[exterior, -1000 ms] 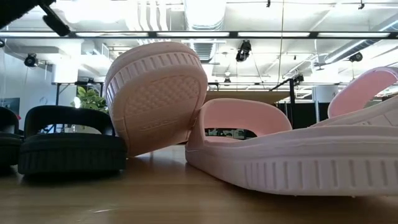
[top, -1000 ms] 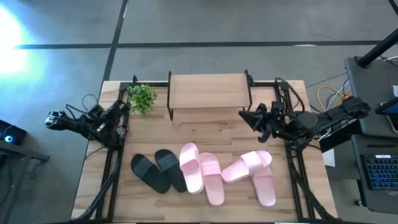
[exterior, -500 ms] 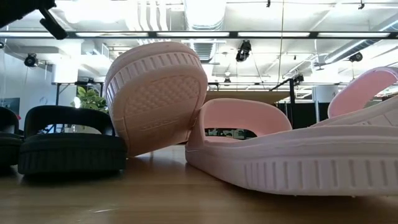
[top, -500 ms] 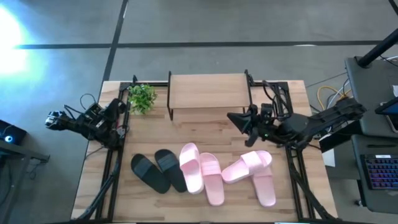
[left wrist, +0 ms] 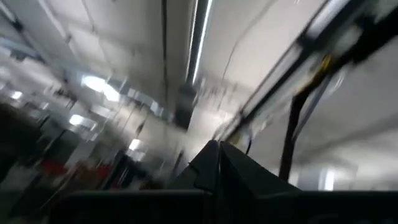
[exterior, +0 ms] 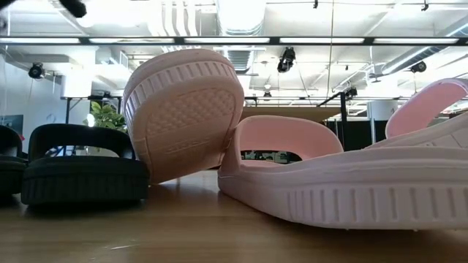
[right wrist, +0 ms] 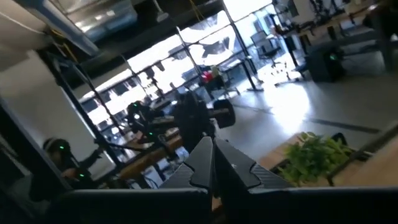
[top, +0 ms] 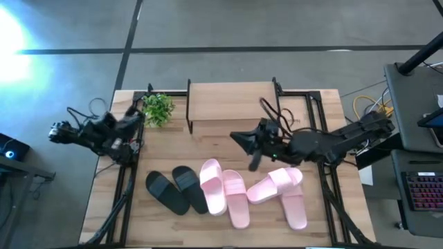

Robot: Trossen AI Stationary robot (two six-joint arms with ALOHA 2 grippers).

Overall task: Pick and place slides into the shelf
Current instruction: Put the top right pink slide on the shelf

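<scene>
High view: right gripper [top: 240, 139], jaws closed and empty, hangs between the shelf [top: 232, 101] and the slides [top: 228, 192] along the tabletop's front edge; descending closed could probably shove the overlapping pink ones.

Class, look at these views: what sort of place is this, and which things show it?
Probably a robotics lab or workshop in an open industrial hall: exposed ceiling ducts, a concrete floor around the wooden table, and a keyboard beside it.

The wooden table [top: 173, 225] carries six slides [top: 228, 190], a shelf [top: 232, 101] and a plant [top: 158, 108].
</scene>
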